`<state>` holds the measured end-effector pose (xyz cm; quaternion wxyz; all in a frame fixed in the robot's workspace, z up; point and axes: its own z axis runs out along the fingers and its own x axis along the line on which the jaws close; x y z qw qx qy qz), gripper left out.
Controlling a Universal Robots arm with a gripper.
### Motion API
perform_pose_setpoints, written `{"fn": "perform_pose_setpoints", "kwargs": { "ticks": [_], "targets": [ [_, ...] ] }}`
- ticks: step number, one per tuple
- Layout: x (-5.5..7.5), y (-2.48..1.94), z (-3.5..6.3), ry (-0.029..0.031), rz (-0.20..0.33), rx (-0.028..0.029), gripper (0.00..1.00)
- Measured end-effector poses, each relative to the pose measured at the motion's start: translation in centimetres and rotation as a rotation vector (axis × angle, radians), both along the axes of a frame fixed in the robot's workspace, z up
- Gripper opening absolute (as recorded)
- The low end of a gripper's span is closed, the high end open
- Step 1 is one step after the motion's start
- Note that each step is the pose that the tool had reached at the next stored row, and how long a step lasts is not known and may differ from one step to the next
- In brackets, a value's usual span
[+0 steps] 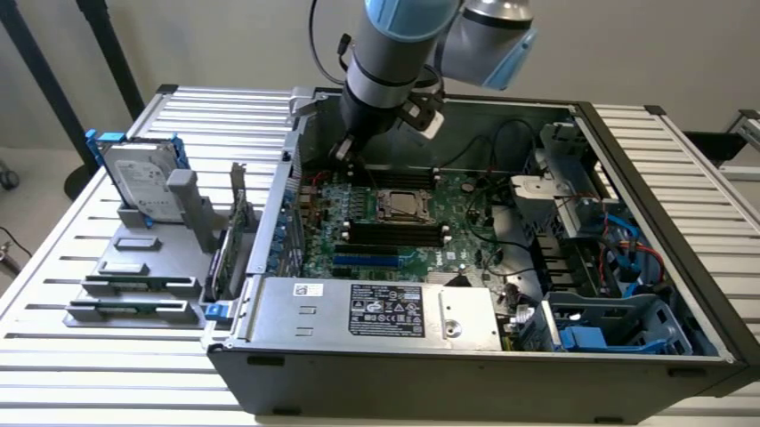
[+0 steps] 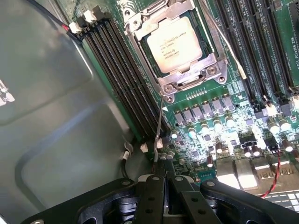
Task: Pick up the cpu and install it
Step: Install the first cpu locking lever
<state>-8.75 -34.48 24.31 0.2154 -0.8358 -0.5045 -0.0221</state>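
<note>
a: where is the arm (image 1: 386, 62) right now?

b: upper middle of the exterior view, reaching down into the open computer case (image 1: 475, 378), toward its back wall. the gripper (image 2: 161, 173) hangs low over the green motherboard (image 1: 323, 256).

a: and the claw?

b: closed. in the wrist view the two black fingers (image 2: 153, 189) sit pressed together, tips meeting.

a: clamped on anything?

b: hard to call. a thin metal lever (image 2: 160, 126) runs from the socket (image 2: 189, 77) straight to the fingertips (its end sits right at them), but whether they pinch it, i cannot tell.

a: so where is the cpu (image 1: 404, 206)?

b: already on the board, middle of the exterior view. it lies flat in the socket, silver top up, with the metal frame lying around its edges. the gripper is near it but apart, not touching the chip.

a: what flanks it?

b: long dark memory slots (image 2: 121, 70) on both sides of the socket, running alongside it.

a: anything outside the case?

b: at the exterior view's left, a silver hard drive (image 1: 141, 178) in a blue frame stands upright on a grey stand (image 1: 178, 258), on the slatted table (image 1: 71, 356). at the lower middle, inside the case, the grey power supply (image 1: 297, 311) with its label facing up.
</note>
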Motion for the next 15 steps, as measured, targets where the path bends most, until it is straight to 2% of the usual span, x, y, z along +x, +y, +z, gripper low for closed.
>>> {"fn": "perform_pose_setpoints", "kwargs": {
  "ticks": [4, 10, 12, 15],
  "targets": [
    [0.00, 0.00, 0.04, -0.0081, -0.020, 0.0047, 0.11],
    [0.00, 0.00, 0.79, -0.0234, -0.039, 0.0055, 0.11],
    [0.00, 0.00, 0.94, -0.0325, -0.044, 0.0057, 0.11],
    [0.00, 0.00, 1.00, -0.0558, -0.050, 0.0061, 0.11]
  ]
}}
